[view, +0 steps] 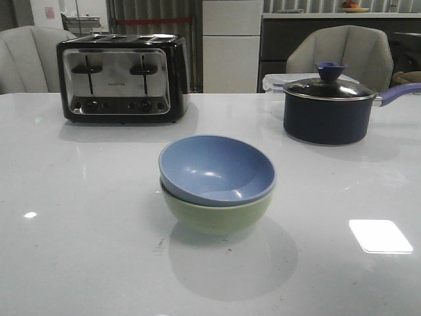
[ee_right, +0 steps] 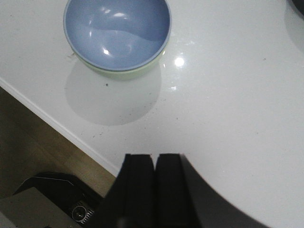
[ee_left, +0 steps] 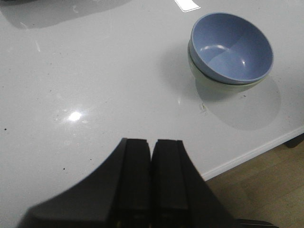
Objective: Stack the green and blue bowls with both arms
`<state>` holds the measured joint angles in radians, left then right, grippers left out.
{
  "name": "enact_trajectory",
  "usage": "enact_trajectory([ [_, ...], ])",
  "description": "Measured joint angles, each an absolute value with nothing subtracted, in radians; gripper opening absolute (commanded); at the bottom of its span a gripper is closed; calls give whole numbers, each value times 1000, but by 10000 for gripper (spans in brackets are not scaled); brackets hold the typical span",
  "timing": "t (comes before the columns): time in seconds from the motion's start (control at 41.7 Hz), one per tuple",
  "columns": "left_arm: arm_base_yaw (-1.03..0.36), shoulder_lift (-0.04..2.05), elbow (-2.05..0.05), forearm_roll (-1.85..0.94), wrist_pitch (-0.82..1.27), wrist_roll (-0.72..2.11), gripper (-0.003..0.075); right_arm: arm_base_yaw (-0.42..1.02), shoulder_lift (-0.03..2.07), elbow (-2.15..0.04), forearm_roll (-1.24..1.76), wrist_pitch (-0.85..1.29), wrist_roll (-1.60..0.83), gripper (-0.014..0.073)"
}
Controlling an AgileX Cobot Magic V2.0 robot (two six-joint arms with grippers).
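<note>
The dusty blue bowl (view: pixel 217 170) sits nested inside the pale green bowl (view: pixel 220 216) at the middle of the white table, slightly tilted. The stack also shows in the left wrist view, blue bowl (ee_left: pixel 231 47) over green bowl (ee_left: pixel 202 77), and in the right wrist view, blue bowl (ee_right: pixel 117 29) over green bowl (ee_right: pixel 127 73). My left gripper (ee_left: pixel 151 142) is shut and empty, held above the table well away from the stack. My right gripper (ee_right: pixel 155 156) is shut and empty, near the table's front edge, away from the stack. Neither arm shows in the front view.
A black and chrome toaster (view: pixel 122 78) stands at the back left. A dark lidded saucepan (view: pixel 329 108) with a blue handle stands at the back right, a clear container behind it. The table's front edge (ee_right: pixel 57 126) and wooden floor lie below both grippers.
</note>
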<state>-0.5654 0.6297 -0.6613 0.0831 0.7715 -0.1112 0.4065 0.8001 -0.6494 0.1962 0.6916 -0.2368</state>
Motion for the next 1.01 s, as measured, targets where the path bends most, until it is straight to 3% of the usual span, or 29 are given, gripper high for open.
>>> enact_trajectory([
  [0.168, -549, 600, -661, 87, 770, -111, 94, 407, 800, -649, 196, 692, -237, 29],
  [0.288, -445, 522, -641, 86, 747, -111, 94, 407, 800, -649, 196, 693, -237, 29],
  [0.624, -137, 207, -363, -25, 436, 15, 94, 407, 800, -649, 196, 695, -237, 29],
  [1.008, -109, 15, -35, -19, 146, 21, 94, 407, 800, -649, 196, 695, -237, 29],
])
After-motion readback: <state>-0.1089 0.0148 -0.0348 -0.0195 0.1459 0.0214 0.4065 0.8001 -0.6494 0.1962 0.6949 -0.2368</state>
